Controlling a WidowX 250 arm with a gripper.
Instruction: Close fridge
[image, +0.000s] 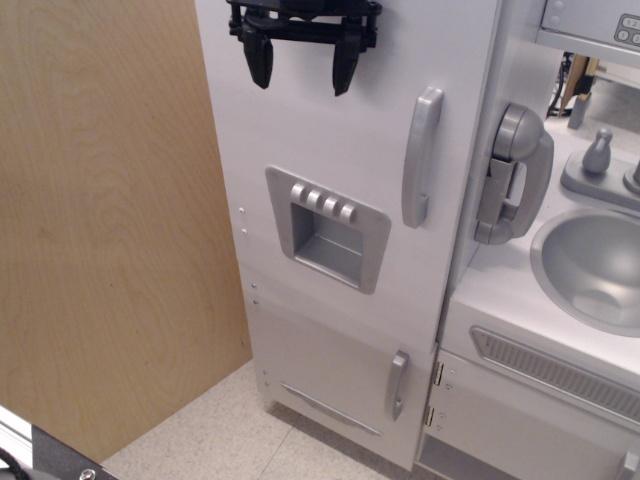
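The fridge is a tall white toy-kitchen cabinet in the middle of the view. Its large door lies flush with the cabinet front, with no gap showing at its right edge. The door carries a vertical grey handle and a grey recessed four-button dispenser. My black gripper is open and empty at the top of the door, its two fingers pointing down, against or just in front of the door's upper part.
A shorter lower white door with a small grey handle sits below. A grey toy phone hangs on the right panel. The white sink unit with grey basin and faucet stands right. A wooden panel stands left.
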